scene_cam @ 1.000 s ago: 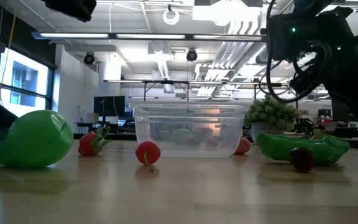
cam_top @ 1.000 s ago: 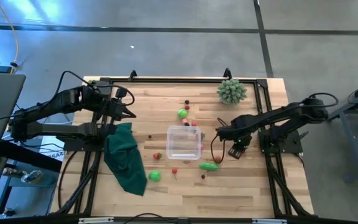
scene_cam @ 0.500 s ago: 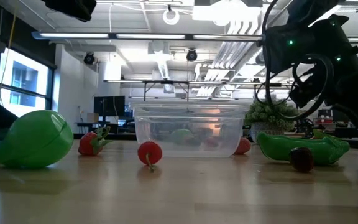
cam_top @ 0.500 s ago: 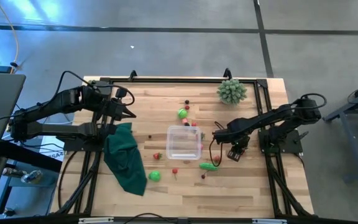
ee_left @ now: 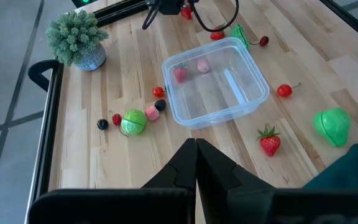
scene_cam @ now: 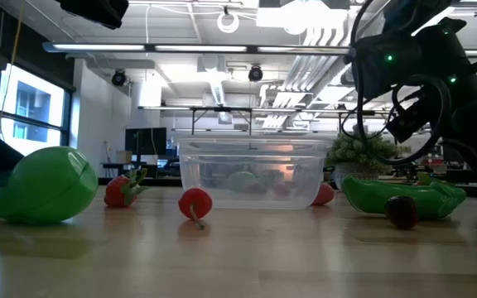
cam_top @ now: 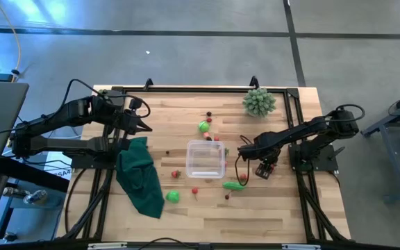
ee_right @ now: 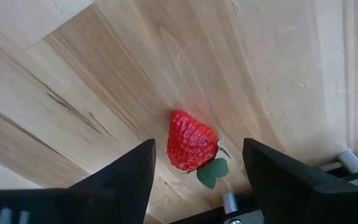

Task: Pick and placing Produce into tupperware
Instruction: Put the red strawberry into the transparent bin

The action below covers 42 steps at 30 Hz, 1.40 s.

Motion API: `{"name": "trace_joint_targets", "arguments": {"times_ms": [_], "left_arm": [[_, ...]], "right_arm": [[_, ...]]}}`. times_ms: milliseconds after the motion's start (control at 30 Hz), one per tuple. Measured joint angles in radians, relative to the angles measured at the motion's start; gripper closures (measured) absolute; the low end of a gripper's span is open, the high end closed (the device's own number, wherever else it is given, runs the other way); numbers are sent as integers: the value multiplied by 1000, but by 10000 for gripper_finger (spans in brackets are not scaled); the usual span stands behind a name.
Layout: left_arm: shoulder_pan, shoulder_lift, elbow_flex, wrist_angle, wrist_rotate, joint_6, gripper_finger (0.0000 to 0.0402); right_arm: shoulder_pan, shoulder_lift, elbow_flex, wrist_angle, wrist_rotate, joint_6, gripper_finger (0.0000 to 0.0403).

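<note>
Standing at the table's near edge: pale wood-plank table (scene_cam: pixel 238 257) under bright ceiling strip lights, desks and monitors far behind. Nearest the edge lie a round green fruit (scene_cam: pixel 46 184), a cherry (scene_cam: pixel 195 203) and a green pea pod (scene_cam: pixel 402 197) with a dark berry (scene_cam: pixel 402 210) a little in front of it. Behind them the tupperware (scene_cam: pixel 251 172) stands empty, a few red and pink pieces lying outside it; a spiky plant (cam_top: pixel 259 102) stands at the far edge.

Right gripper (ee_right: pixel 196 163): bent down over the boards just beyond the pea pod, jaws wide apart, gripping nothing. A strawberry (ee_right: pixel 191 140) lies on the wood between the two fingers, touching neither.

Left gripper (ee_left: pixel 196 163): jaws pressed together, empty, raised beside the dark green cloth (cam_top: pixel 142 178); the tupperware sits well ahead of its tips.
</note>
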Motion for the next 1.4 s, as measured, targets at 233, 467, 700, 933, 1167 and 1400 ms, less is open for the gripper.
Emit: {"name": "trace_joint_targets", "arguments": {"times_ms": [233, 467, 700, 933, 1167, 1400], "left_arm": [[0, 0, 0, 0, 0, 0, 401], [0, 0, 0, 0, 0, 0, 401], [0, 0, 0, 0, 0, 0, 401], [0, 0, 0, 0, 0, 0, 401], [0, 0, 0, 0, 0, 0, 401], [0, 0, 0, 0, 0, 0, 401]], "right_arm": [[35, 0, 0, -9, -10, -8, 169], [57, 40, 0, -5, -2, -17, 169], [57, 88, 0, 12, -39, -40, 169], [57, 99, 0, 41, -64, -42, 171], [57, 99, 0, 58, -71, -34, 199], [57, 99, 0, 63, -71, -15, 231]]}}
